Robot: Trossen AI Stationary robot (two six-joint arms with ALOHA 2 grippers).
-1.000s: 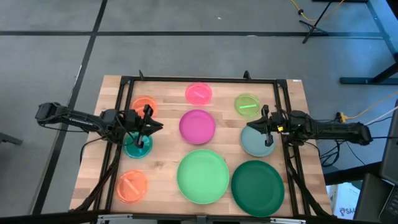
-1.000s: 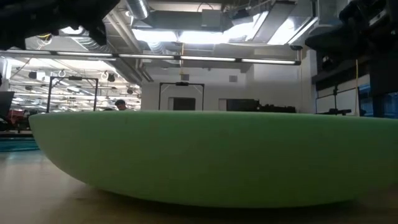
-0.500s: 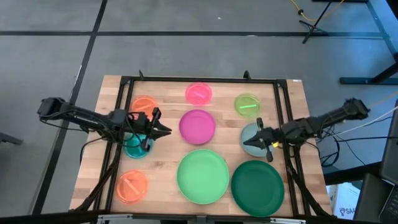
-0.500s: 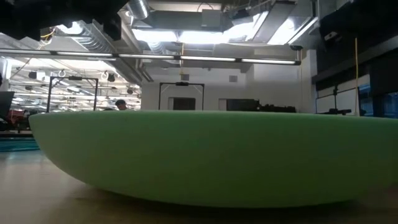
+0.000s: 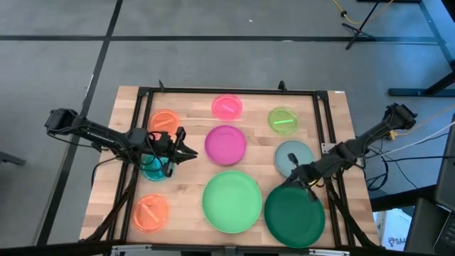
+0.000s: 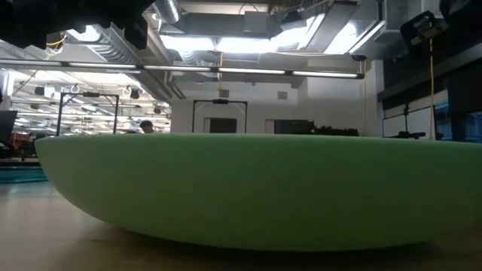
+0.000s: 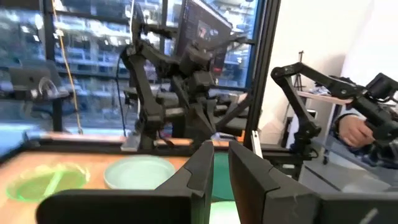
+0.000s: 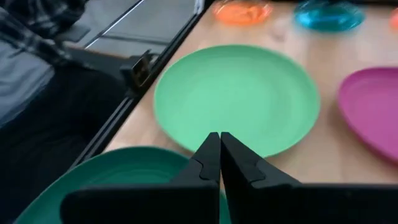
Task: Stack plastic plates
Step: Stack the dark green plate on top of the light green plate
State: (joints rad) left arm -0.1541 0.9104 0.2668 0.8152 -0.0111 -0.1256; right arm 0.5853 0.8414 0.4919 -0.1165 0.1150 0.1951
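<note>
A robotics lab: spare robot arms (image 7: 180, 68), exposed ceiling ducts (image 6: 169, 15).

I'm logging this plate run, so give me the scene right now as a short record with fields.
table: wooden table, nine plates, none stacked
large: mint plate, dark green plate
medium: magenta plate, grey-blue plate
left gripper: above teal plate, slightly open
right gripper: shut, high above dark green plate's rim

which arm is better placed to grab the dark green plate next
Right. The right gripper is high above the rim of the dark green plate, fingers shut. The left gripper is across the table by the teal plate.
</note>
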